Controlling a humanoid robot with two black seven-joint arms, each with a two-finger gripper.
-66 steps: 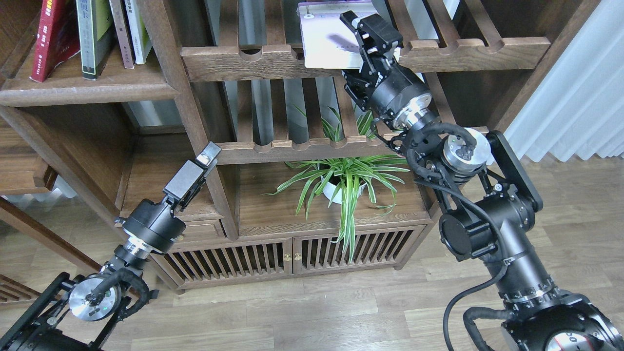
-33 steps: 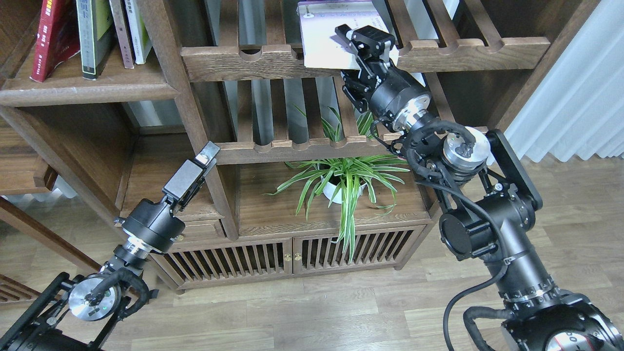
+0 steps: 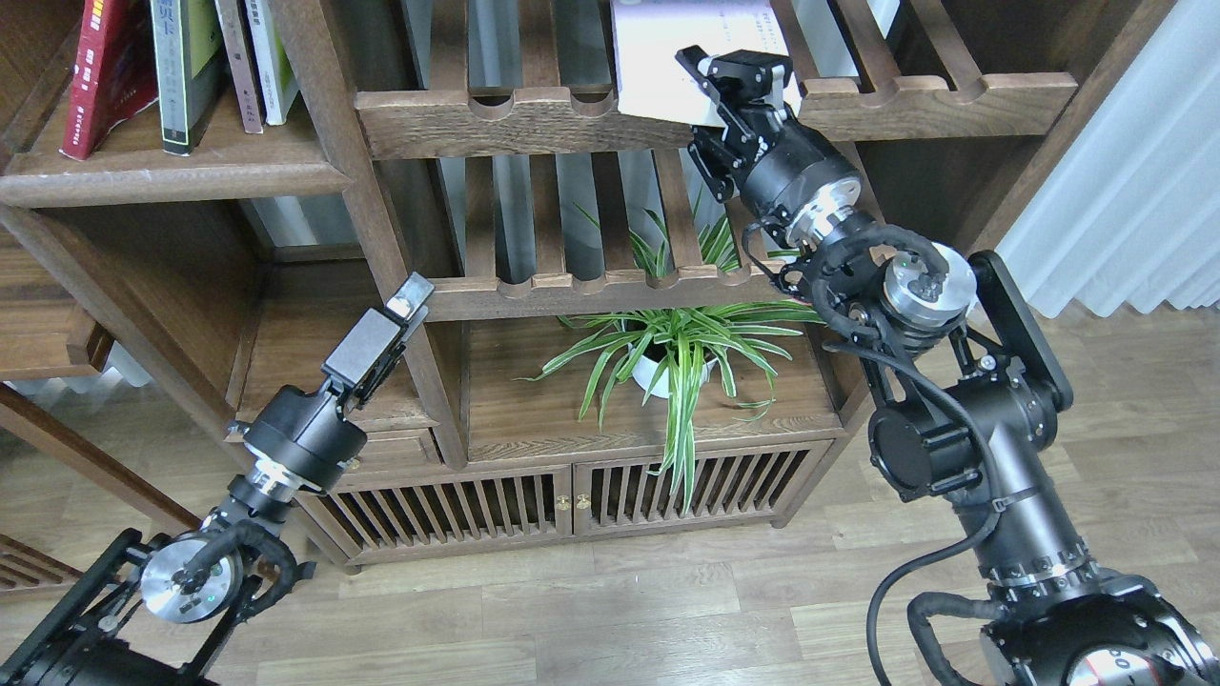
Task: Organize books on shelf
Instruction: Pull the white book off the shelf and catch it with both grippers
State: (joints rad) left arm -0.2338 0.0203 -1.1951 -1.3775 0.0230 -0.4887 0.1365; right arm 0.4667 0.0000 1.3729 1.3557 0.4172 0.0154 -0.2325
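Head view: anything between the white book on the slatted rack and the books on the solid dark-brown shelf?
Yes: a dark wooden upright post and bare rack slats separate the white book from the shelved books.

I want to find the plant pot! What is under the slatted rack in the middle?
Under the middle slatted rack a striped green plant stands on the cabinet top. Its white pot peeks through; leaves cover most of it, and the tallest leaf tips show between the rack's slats.
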